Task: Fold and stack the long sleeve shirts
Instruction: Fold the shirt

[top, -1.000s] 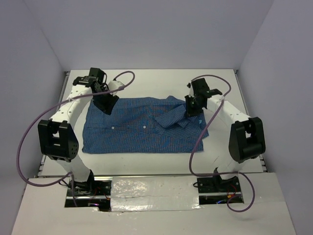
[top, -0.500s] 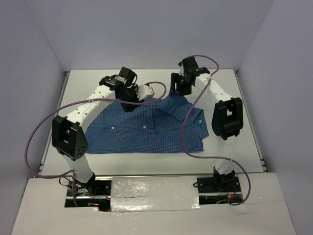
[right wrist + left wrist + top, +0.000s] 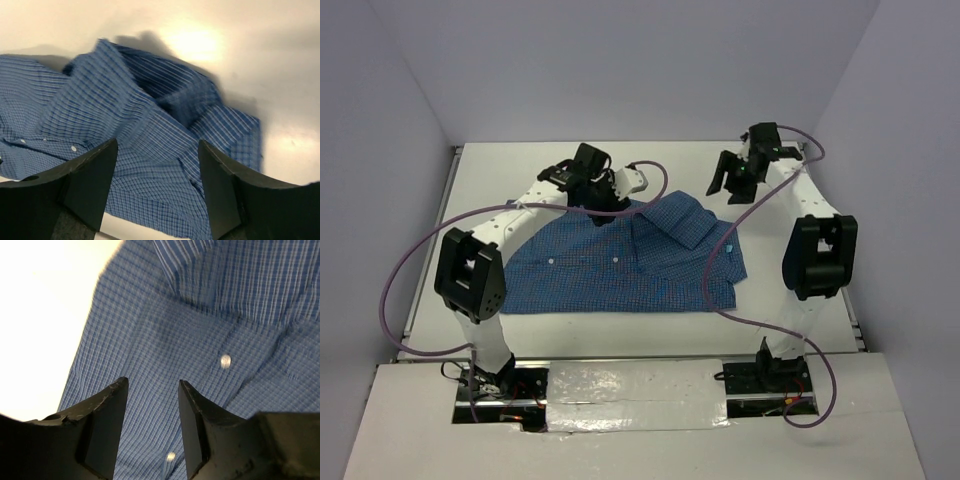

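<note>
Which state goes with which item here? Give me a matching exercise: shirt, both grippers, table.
Things:
1. shirt
2. left gripper
3. right gripper
4. table

States:
a. fingers apart, empty, raised at the table's far right
b. blue checked, lying partly folded
c. white, bearing the cloth
d. fingers apart, empty, over the cloth's far edge

Pairs: 1-b, 2-d, 3-a, 4-c

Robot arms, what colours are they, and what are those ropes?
The left arm and right arm are white tubes with chunky black joints. The left hand and right hand each have two black fingers. Those are purple cables.
</note>
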Robot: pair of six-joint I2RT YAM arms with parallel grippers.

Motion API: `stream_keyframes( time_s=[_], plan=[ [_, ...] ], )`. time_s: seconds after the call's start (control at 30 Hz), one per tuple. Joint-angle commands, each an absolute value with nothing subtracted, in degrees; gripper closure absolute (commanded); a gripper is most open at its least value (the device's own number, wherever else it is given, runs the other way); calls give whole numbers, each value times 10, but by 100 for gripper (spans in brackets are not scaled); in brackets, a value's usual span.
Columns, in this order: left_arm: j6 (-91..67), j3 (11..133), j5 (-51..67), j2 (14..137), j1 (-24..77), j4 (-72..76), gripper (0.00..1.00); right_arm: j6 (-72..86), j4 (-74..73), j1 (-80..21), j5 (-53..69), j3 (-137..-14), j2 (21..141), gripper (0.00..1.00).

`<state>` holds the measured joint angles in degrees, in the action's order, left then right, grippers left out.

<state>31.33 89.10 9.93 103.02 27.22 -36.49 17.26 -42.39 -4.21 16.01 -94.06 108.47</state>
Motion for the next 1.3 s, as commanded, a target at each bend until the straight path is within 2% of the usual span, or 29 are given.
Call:
stream_keyframes(
  time_s=[0.0, 0.13, 0.47, 0.7, 0.8, 0.9, 0.97, 1.1, 1.2, 1.27],
  plan=[
    [241, 895, 127, 1049, 275, -269, 43, 186, -381, -33, 206, -890, 1073, 27],
    [233, 911, 134, 1067, 277, -272, 43, 183, -357, -34, 222, -854, 1086, 23],
    [235, 893, 123, 1059, 278, -283, 43, 164, -332, -33, 228, -860, 1128, 23],
    [238, 900, 125, 1060, 278, -294, 43, 146, -354, -37, 136, -869, 1131, 18],
    [240, 903, 122, 1061, 278, -294, 44, 137, -338, -42, 168, -862, 1136, 17],
    [243, 903, 120, 1059, 278, -295, 44, 141, -326, -49, 197, -846, 1139, 25],
    [245, 904, 119, 1059, 278, -297, 44, 145, -301, -50, 217, -830, 1128, 35],
    [246, 901, 119, 1056, 278, -297, 44, 150, -294, -52, 257, -821, 1127, 39],
    [246, 900, 119, 1056, 279, -295, 44, 149, -297, -51, 256, -820, 1114, 55],
    [250, 900, 117, 1054, 279, -296, 44, 150, -301, -50, 250, -820, 1104, 73]
  ],
)
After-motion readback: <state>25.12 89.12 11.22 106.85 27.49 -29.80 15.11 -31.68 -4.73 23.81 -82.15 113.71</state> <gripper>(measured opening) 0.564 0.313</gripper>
